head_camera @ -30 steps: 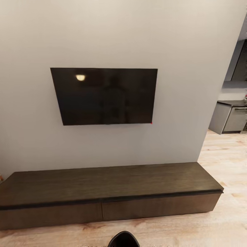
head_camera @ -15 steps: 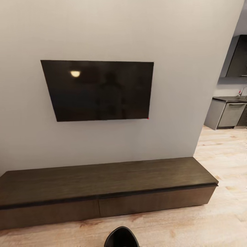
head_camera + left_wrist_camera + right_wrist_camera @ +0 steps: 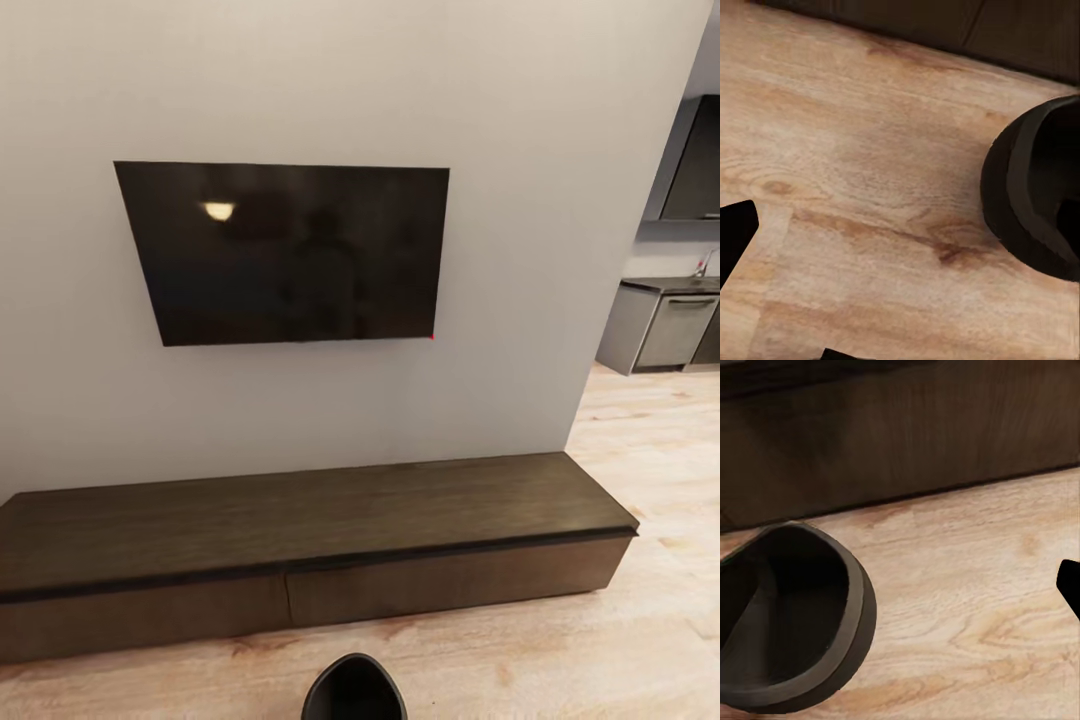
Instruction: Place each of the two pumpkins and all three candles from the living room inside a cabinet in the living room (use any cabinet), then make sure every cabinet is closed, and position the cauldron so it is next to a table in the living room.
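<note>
Shifted a little against half a second ago: whole head view slid, with the television slightly higher in the frame and more of the kitchen in sight at right, so a move of the camera and not of the furniture.

Shows the cabinet (image 3: 300, 530), a long, low dark-brown wooden unit, standing on the pale wood floor (image 3: 640, 640) against a plain light-grey wall (image 3: 500, 90). Runs its long axis left to right along that wall, right end angled a little further away. Faces its two wide handleless drawer fronts toward the camera, both flush and shut, meeting at a seam (image 3: 288, 600) near the middle. Carries nothing on its top.

Shows a dark, blank television (image 3: 290, 255) mounted on the wall above the cabinet, with a lamp's pale reflection at upper left of the screen and a tiny red light (image 3: 432, 337) at its lower right corner. Shows grey kitchen units (image 3: 660, 325) far off at right, past the wall's end.

Shows a black hollow round form (image 3: 355, 690) at the bottom centre, on or just over the floor near the cabinet's front; cannot tell what it is.

Shows only dark slivers of the left gripper (image 3: 784, 300) and right gripper (image 3: 1069, 585) at the edges of the wrist views, over bare floor and the black hollow form; cannot tell whether either pincer is parted or closed.
</note>
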You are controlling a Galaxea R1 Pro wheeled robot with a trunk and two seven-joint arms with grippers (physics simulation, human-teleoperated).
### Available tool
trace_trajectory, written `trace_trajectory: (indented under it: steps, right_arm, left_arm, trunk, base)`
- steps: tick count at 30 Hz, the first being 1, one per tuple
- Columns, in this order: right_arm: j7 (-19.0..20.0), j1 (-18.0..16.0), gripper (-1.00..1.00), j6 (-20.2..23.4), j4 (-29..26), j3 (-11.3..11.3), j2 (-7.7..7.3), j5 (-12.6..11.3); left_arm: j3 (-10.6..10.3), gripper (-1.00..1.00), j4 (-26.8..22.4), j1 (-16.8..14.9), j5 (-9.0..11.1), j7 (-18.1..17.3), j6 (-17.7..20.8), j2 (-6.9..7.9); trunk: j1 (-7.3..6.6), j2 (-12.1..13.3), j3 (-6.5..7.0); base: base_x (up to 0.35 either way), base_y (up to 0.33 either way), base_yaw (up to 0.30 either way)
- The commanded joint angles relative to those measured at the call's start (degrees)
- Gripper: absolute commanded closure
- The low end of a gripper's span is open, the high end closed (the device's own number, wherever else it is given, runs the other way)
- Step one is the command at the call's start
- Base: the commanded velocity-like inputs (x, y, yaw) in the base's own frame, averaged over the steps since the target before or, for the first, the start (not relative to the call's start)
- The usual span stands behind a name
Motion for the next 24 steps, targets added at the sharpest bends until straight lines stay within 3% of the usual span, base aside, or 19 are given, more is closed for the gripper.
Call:
trace_trajectory:
  steps: [1, 4, 7, 8, 12, 15, 16, 18, 21, 24]
  right_arm:
    - [-0.30, -0.73, -1.00, 0.68, -1.90, -0.20, 0.76, -0.36]
    - [-2.29, -5.86, -1.00, 8.41, -5.19, -0.23, 3.06, -0.69]
    - [-4.69, -10.53, -1.00, 16.81, -5.82, -0.21, 3.99, -0.70]
    - [-6.28, -13.63, -1.00, 23.68, -6.04, -0.18, 3.99, -0.74]
    - [-7.71, -18.20, -1.00, 36.78, -6.27, -0.05, 3.99, -0.80]
    - [-8.05, -19.19, -1.00, 40.63, -6.35, 0.08, 3.99, -0.72]
    - [-7.92, -19.55, -1.00, 44.03, -4.23, 0.12, 3.99, -0.50]
    - [-7.80, -19.64, -1.00, 45.20, -2.07, 0.11, 3.99, -0.35]
    - [-7.78, -19.67, -1.00, 45.59, -0.99, 0.15, 3.99, -0.11]
    - [-7.73, -19.68, -1.00, 45.81, -0.90, 0.13, 3.99, 0.05]
  left_arm:
    - [0.08, -1.00, -4.12, 0.00, 0.41, 1.69, 6.15, -0.19]
    - [0.10, -1.00, -17.29, 0.00, 0.57, 9.38, 28.65, -0.45]
    - [0.12, -1.00, -24.08, 0.00, 0.84, 12.20, 35.69, -0.97]
    - [0.07, -1.00, -27.43, 0.00, 1.07, 13.25, 38.09, -2.08]
    - [-0.20, -1.00, -30.26, -0.88, 1.18, 14.03, 40.28, -4.52]
    - [-0.31, -1.00, -32.18, -1.65, 1.34, 13.92, 41.19, -5.38]
    - [-0.33, -1.00, -32.25, -1.92, 1.36, 14.03, 43.54, -5.68]
    - [-0.45, -1.00, -30.32, -1.99, 1.21, 13.97, 44.50, -5.81]
    - [-4.43, -1.00, -30.24, -2.02, 0.72, 14.10, 44.51, -5.81]
    - [-5.74, -1.00, -31.62, -2.02, 0.75, 14.12, 44.48, -5.45]
  trunk:
    - [0.22, -0.44, -0.25]
    - [0.88, -1.65, -0.79]
    - [1.54, -2.85, -1.33]
    - [1.76, -3.25, -1.51]
    - [2.64, -4.86, -2.23]
    - [3.30, -6.06, -2.76]
    - [3.52, -6.46, -2.94]
    - [3.96, -7.26, -3.30]
    - [4.62, -8.47, -3.84]
    - [5.28, -9.67, -4.38]
  base:
    - [0.000, 0.000, 0.000]
    - [0.000, 0.000, 0.000]
    - [0.000, 0.000, 0.000]
    - [0.000, 0.000, 0.000]
    - [0.000, 0.000, 0.000]
    - [0.000, 0.000, 0.000]
    - [0.000, 0.000, 0.000]
    - [0.000, 0.000, 0.000]
    - [0.000, 0.000, 0.000]
    - [0.000, 0.000, 0.000]
